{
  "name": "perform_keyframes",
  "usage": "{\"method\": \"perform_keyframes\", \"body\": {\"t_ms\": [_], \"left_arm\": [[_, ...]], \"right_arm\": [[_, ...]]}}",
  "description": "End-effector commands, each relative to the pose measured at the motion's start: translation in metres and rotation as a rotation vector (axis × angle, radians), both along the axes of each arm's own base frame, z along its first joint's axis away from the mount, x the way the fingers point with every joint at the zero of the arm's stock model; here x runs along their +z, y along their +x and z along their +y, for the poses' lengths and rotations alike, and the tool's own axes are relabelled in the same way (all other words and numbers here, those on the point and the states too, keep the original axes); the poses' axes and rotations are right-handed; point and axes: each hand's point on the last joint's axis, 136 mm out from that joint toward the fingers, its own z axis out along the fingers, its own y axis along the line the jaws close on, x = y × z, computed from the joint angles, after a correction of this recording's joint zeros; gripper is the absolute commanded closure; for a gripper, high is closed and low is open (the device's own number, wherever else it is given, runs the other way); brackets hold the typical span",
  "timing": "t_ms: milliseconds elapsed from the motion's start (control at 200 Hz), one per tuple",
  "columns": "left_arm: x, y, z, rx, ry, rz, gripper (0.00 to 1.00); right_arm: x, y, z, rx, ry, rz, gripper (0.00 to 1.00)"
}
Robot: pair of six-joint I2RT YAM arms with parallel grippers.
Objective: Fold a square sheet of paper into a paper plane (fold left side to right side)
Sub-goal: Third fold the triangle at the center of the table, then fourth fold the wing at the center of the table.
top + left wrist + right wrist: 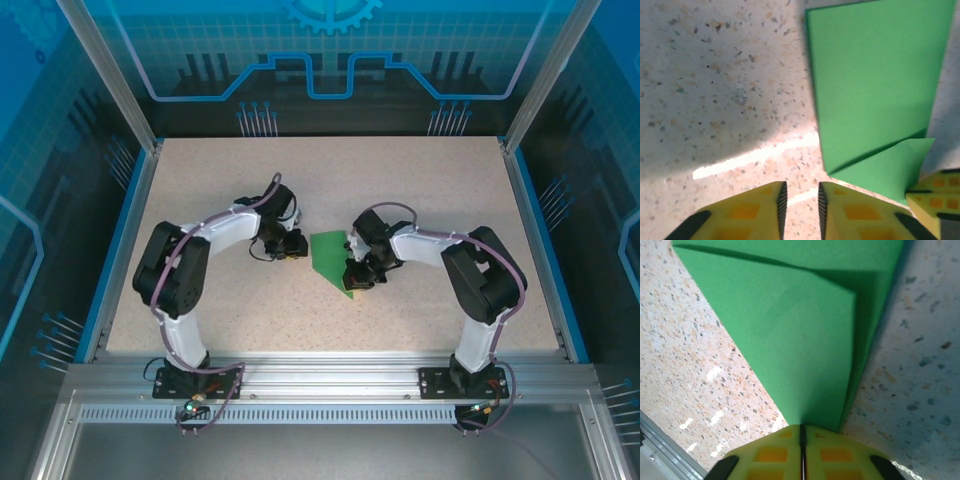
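Top external: one folded green sheet (328,255); left jaws slightly parted, empty; right jaws pinching its tip.

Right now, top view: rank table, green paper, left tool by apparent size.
1. table
2. green paper
3. left tool, somewhat smaller than the paper; close, since where tool ends and wrist begins is hard to tell.

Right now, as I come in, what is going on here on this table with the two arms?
A thin bright green square sheet of paper is being folded on the speckled beige table. It lies flat, already creased into a narrower, pointed shape. The right pincer is shut at the pointed tip and appears to pinch it. The left pincer stands slightly open beside the sheet's edge, holding nothing.
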Motion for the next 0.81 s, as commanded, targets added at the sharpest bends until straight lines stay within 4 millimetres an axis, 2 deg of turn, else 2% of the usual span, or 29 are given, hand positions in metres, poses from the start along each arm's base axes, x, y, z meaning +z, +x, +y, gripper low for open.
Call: {"method": "perform_keyframes", "body": {"t_ms": [0, 95, 240, 445, 570, 800], "left_arm": [[0.017, -0.005, 0.005, 0.038, -0.008, -0.036, 0.68], [0.022, -0.011, 0.004, 0.073, -0.046, -0.036, 0.6], [0.024, -0.019, -0.008, 0.12, -0.157, -0.012, 0.53], [0.012, -0.026, -0.028, 0.147, -0.283, 0.058, 0.47], [0.006, -0.026, -0.037, 0.149, -0.304, 0.075, 0.46], [-0.002, -0.022, -0.047, 0.127, -0.301, 0.098, 0.47]], "right_arm": [[0.029, 0.015, -0.002, 0.015, 0.0, -0.089, 0.85], [0.041, 0.025, -0.01, 0.02, -0.026, -0.156, 0.76], [0.05, 0.043, -0.017, 0.039, -0.039, -0.261, 0.63], [0.052, 0.062, -0.012, 0.055, -0.023, -0.332, 0.56], [0.058, 0.061, -0.01, 0.05, -0.011, -0.381, 0.55], [0.064, 0.042, -0.014, 0.074, -0.057, -0.463, 0.52]]}}
